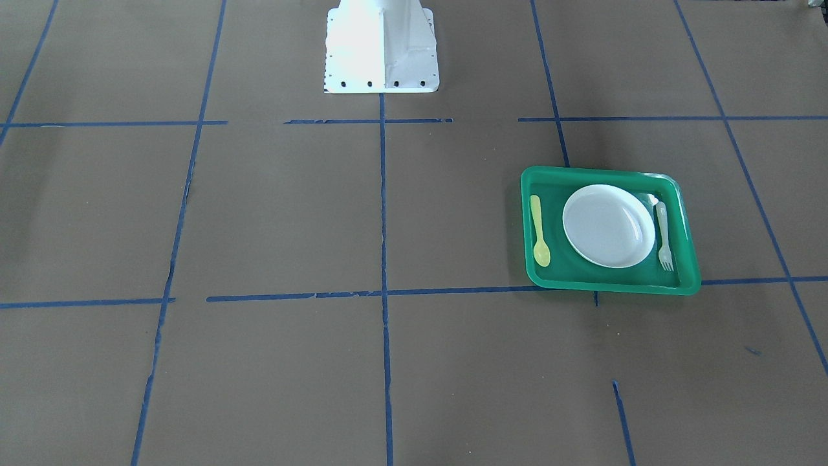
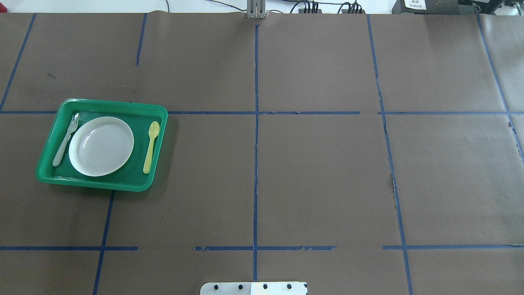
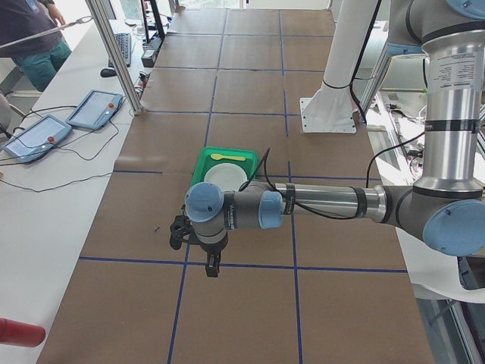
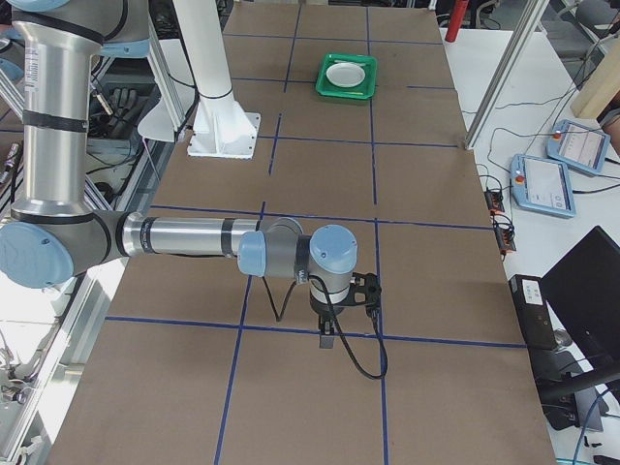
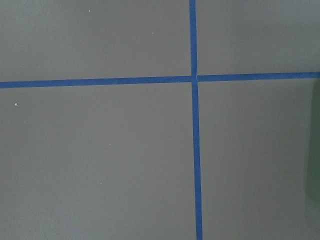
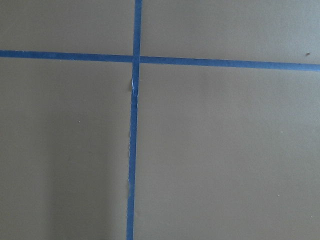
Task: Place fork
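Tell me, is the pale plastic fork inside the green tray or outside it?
Inside. The small pale plastic fork lies flat in the green plastic tray, beside the round white plate.

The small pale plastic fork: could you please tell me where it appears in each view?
Exterior front-facing: the pale translucent plastic fork lies right of the round white plate.
Overhead exterior: fork left of the plate.
Exterior left: not visible; the left arm covers that side.
Exterior right: too small to make out.
Left wrist-mounted: not in it.
Right wrist-mounted: not in it.
Shared landmark: the green plastic tray holding it.
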Robot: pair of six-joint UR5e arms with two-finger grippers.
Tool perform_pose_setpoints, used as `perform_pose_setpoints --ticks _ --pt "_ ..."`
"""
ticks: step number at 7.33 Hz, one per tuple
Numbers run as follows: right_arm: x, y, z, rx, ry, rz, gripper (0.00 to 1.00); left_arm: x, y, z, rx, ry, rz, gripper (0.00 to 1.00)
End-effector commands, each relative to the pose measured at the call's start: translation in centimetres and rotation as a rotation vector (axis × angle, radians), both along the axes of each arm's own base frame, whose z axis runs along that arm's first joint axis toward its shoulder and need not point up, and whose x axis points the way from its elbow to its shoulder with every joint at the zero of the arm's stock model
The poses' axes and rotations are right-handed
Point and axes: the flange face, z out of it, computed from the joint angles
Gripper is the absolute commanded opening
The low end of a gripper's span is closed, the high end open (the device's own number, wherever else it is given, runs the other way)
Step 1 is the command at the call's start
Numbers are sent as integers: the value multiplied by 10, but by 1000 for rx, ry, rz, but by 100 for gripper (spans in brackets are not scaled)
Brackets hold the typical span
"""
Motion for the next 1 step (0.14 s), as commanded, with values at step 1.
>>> perform_pose_setpoints --ticks 1 --pt "0 0 1 -1 0 0 100 0 0 0 0 0 0 100"
